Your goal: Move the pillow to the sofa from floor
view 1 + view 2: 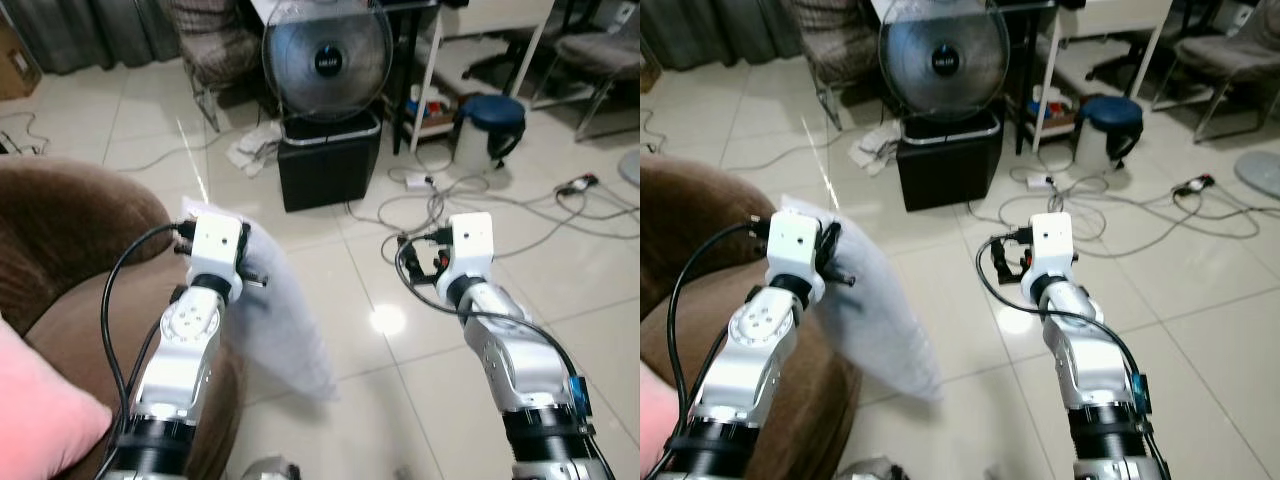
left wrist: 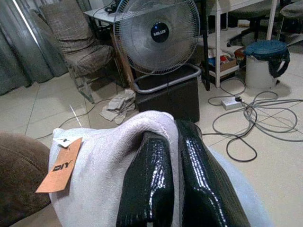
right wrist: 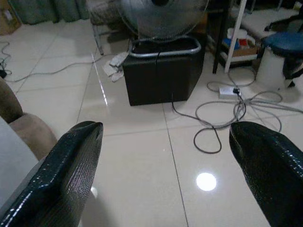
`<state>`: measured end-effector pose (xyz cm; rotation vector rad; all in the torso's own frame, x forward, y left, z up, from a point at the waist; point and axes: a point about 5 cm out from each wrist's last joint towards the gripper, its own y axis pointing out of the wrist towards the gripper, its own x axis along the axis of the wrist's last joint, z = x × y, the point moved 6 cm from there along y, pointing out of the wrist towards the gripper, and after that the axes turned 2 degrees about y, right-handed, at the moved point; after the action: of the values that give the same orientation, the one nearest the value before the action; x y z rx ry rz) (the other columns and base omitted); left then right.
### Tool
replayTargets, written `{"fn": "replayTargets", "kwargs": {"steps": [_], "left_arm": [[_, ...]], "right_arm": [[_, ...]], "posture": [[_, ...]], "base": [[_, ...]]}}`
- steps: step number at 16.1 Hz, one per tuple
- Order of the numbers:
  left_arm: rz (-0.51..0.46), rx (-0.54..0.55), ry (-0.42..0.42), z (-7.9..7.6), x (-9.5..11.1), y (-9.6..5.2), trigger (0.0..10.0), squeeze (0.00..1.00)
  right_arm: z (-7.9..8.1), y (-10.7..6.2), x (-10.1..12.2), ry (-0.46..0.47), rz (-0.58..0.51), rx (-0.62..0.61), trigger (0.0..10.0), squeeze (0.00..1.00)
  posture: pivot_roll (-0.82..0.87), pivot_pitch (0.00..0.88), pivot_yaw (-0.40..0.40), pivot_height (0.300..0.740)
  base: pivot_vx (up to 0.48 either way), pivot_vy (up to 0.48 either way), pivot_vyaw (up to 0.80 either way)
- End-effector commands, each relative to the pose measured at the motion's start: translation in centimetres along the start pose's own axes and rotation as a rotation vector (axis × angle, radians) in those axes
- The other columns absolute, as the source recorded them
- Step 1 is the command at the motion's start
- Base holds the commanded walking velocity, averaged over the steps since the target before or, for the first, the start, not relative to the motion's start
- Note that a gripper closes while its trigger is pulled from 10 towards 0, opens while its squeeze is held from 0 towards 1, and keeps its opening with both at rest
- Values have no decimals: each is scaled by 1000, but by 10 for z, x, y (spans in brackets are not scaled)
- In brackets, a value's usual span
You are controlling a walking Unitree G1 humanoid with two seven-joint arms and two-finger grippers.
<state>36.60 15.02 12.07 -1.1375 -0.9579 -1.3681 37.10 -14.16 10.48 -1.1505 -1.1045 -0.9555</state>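
Left gripper (image 2: 173,189) pinched tight on a fold at the top of the pillow (image 1: 285,320), fingers nearly together with cloth between. Pillow hanging off the floor, at 3 o'clock from the brown sofa (image 1: 70,250), just beside its arm. Looks soft, light and floppy, so likely to sag and swing; best held by a thick bunch near the top edge. Right gripper (image 3: 165,156) spread wide, holding nothing, over bare tiles

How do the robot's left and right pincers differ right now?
The left pincer is shut on the white pillow, holding it up beside the brown sofa; the right pincer is open and holds nothing. The left is over the sofa's edge, while the right hangs above bare floor tiles. Both have glossy black fingers.
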Motion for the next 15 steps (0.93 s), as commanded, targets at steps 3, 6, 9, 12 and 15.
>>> {"fn": "replayTargets", "kwargs": {"steps": [3, 6, 9, 12, 15], "left_arm": [[-77, 20, 50, 5, 21, 5, 10000, 0], [-82, 10, 64, 2, 23, 5, 10000, 0], [-80, 10, 71, 3, 23, 7, 10000, 0], [-72, 13, 72, 4, 22, 7, 10000, 0], [-66, 13, 76, 4, 20, 8, 10000, 0]], "right_arm": [[1, 5, 12, -3, -52, -3, 10000, 0], [7, 5, 11, -63, -49, 30, 10000, 0], [7, 7, 10, -47, -49, 25, 10000, 0], [5, 7, 9, -45, -49, 18, 10000, 0], [4, 8, 9, -46, -51, 14, 10000, 0]], "posture": [[38, 0, 29, 740], [40, 0, 27, 740], [41, 0, 31, 740], [39, 0, 35, 740], [37, 0, 36, 740]], "base": [[0, 0, 0], [0, -260, 0], [0, -441, 800], [0, -439, 800], [0, -442, 800]]}}
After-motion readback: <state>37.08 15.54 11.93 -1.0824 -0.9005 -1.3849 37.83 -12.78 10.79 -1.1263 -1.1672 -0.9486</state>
